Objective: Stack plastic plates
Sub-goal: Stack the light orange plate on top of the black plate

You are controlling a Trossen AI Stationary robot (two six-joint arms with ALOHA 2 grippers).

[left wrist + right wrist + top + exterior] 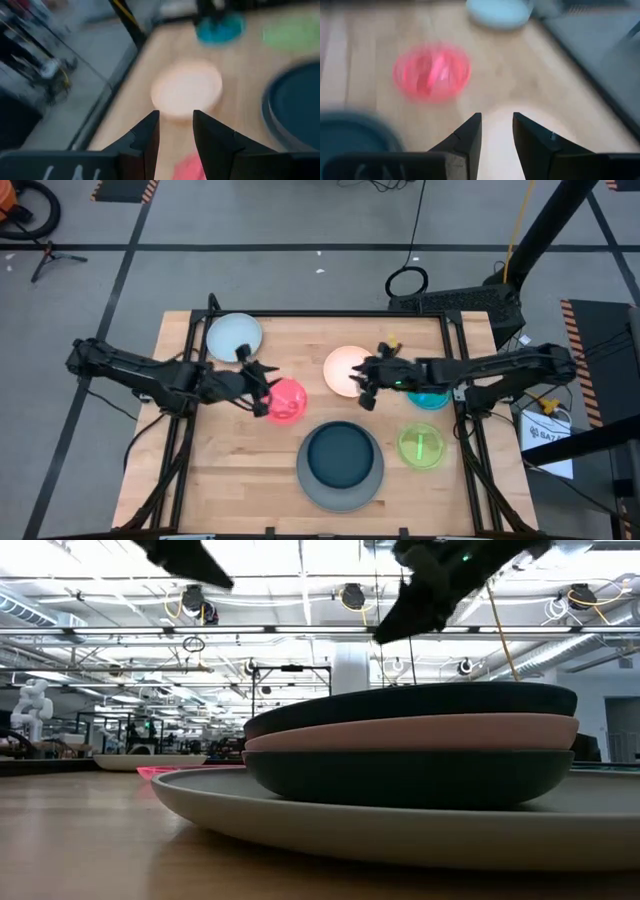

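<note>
We are hovering left gripper (pixel 262 388), fingers slightly parted and empty, over magenta plate (pixel 287 400) | grey plate (pixel 340 481) is carrying the stack, front centre | right gripper (pixel 366 385), narrowly parted and empty, over cream plate (pixel 347 370) | risk: thin rim slipping during pinching.

Your left pincer (pixel 262 387) and right pincer (pixel 366 383) reach toward each other mid-bench, arms stretched inward, fingers on both slightly parted and holding nothing.
</note>
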